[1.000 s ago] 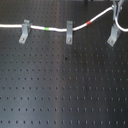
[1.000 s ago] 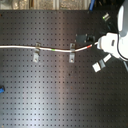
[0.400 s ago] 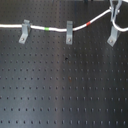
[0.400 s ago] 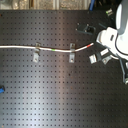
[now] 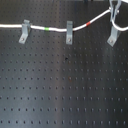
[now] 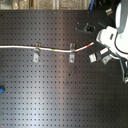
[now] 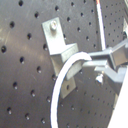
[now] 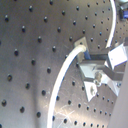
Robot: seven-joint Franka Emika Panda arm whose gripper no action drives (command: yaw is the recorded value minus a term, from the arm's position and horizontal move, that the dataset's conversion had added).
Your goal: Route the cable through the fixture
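1. White cord: the cable (image 5: 45, 28) crosses the far part of the black perforated board (image 5: 60, 90) from the first exterior view's left. It rests in the forked tops of two clips, the left clip (image 5: 24, 31) and the middle clip (image 5: 69, 32).
2. A green band (image 5: 47, 29) lies between those two clips; a red band (image 5: 89, 23) lies past the middle clip, towards the first exterior view's right.
3. Silvery-grey metal: the fixture (image 5: 114, 35) stands at the first exterior view's right. The cable loops down just above its fork.
4. In the first wrist view, the cable (image 7: 65, 75) curves over the fixture (image 7: 57, 42), beside the gripper's narrow fingers.
5. In the second exterior view, the white arm (image 6: 117, 37) hangs over the board's right side, above the cable's end.
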